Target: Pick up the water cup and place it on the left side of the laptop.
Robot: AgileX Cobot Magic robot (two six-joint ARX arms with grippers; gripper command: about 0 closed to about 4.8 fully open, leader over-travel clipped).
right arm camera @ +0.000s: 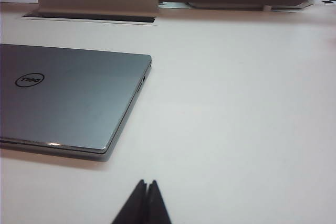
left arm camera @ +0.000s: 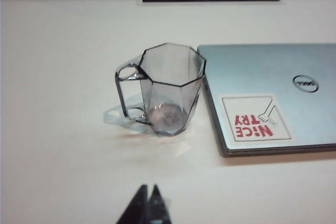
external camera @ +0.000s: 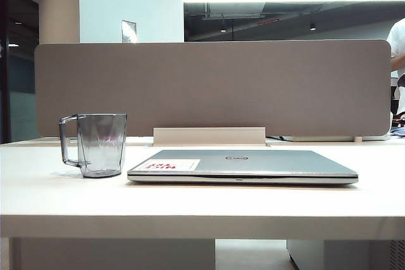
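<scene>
Both grippers hang empty over the table's near side with fingertips pressed together: left gripper (left arm camera: 148, 203) near of the water cup (left arm camera: 165, 90), right gripper (right arm camera: 146, 203) near of the laptop (right arm camera: 68, 98). Farther back, the upright cup stands just left of the closed laptop, handle pointing left.

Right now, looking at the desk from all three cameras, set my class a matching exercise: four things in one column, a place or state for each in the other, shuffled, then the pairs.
Column A
1. water cup
2. laptop
3. left gripper
4. right gripper

Column B
a. shut, above bare table near the laptop's corner
b. lid closed, lying flat
c. upright, standing free just left of the laptop
d. shut, empty, drawn back from the cup

Pairs: 1-c, 2-b, 3-d, 4-a
</scene>
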